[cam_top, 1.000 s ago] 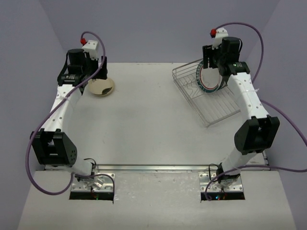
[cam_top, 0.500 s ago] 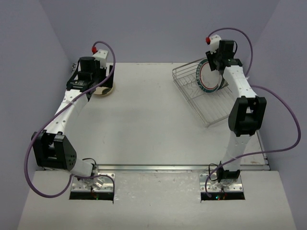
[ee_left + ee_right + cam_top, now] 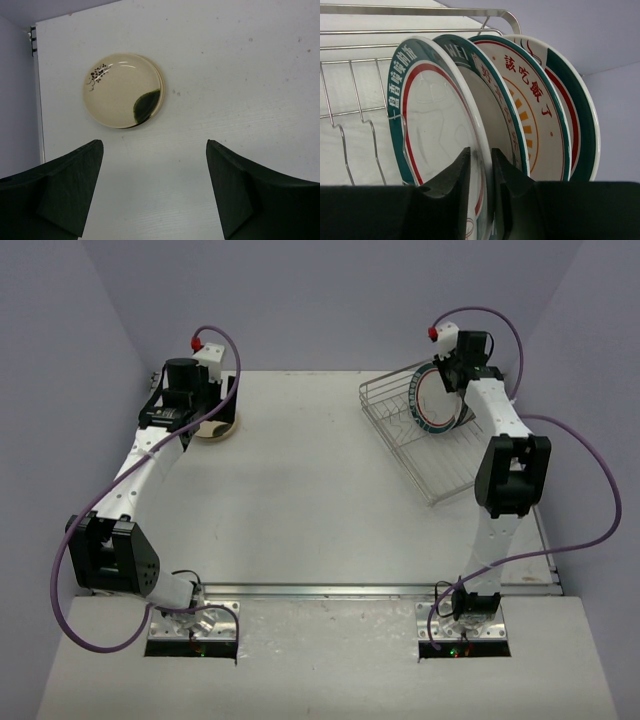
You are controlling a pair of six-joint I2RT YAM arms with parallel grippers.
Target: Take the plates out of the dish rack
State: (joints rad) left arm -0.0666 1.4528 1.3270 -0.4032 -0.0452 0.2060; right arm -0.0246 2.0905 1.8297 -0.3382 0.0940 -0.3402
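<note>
Right gripper (image 3: pixel 480 155) pinches the front plate (image 3: pixel 435 125) in the dish rack (image 3: pixel 420 9); lifting crooked, I could topple the second plate (image 3: pixel 492 107)

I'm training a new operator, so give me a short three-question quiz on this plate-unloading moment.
1. True or false: the left fingers grip the cream plate.
2. In the dish rack, the right fingers straddle which plate's rim? A the front plate; B the rearmost.
3. Fill in: the cream plate lies flat on the ____.
Key: 1 false, they are open above it; 2 A; 3 table.
</note>
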